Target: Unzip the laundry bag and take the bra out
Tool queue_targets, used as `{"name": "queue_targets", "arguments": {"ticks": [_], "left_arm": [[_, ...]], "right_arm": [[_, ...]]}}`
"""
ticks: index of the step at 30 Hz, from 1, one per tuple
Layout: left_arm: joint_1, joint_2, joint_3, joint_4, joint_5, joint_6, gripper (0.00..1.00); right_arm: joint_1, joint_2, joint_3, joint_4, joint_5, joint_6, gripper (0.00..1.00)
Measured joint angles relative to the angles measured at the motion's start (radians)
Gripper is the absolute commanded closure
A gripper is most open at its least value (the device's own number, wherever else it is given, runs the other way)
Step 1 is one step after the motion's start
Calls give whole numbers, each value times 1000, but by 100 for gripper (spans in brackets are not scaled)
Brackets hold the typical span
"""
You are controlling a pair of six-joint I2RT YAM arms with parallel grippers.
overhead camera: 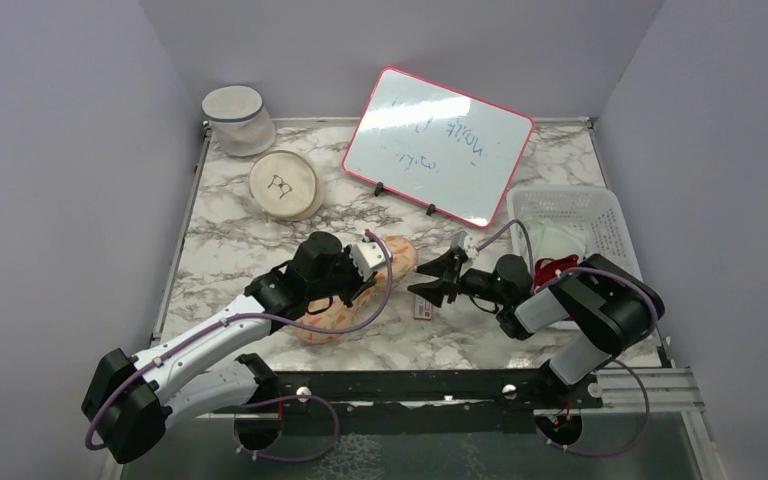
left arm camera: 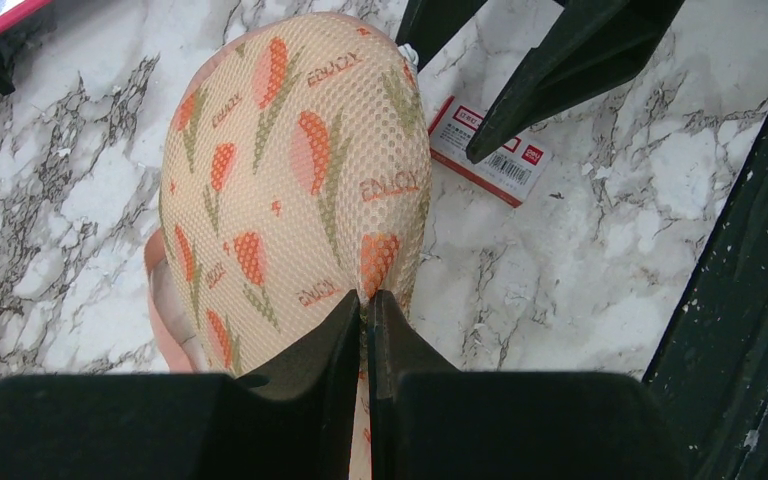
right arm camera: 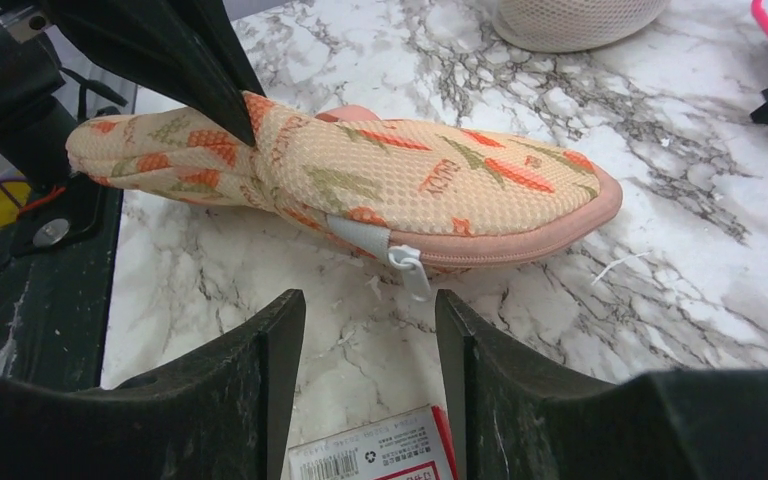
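The laundry bag [overhead camera: 360, 285] is held up over the marble between my two arms, a mesh pouch with pink zipper edging. Its mesh is peach with a red and green print. My left gripper [left arm camera: 368, 297] is shut on a pinch of the bag's mesh near its middle. In the right wrist view the zipper [right arm camera: 520, 250] runs closed along the bag's [right arm camera: 380, 180] edge. Its white pull [right arm camera: 412, 268] hangs just beyond the tips of my right gripper [right arm camera: 370, 300], which stands open with nothing between its fingers.
A red-and-white barcode card [overhead camera: 422, 303] lies on the marble under my right gripper. A whiteboard [overhead camera: 438, 145] leans at the back, a white basket [overhead camera: 570, 225] with a red cloth [overhead camera: 550, 270] stands right. A cream disc [overhead camera: 285, 183] and mesh cylinder [overhead camera: 238, 120] sit back left.
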Motion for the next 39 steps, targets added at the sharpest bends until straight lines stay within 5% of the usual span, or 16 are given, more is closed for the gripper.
{"name": "queue_targets", "arguments": {"ticks": [6, 16, 26, 39], "left_arm": [[0, 0, 0, 0, 20, -2, 100], [-1, 0, 0, 0, 39, -2, 100], [-2, -27, 0, 4, 45, -3, 100], [-5, -46, 0, 5, 48, -11, 100]], "right_arm": [[0, 160, 13, 159, -6, 90, 60], [5, 209, 0, 160, 1, 157, 45], [5, -79, -12, 57, 26, 87, 44], [5, -132, -10, -40, 16, -32, 61]]}}
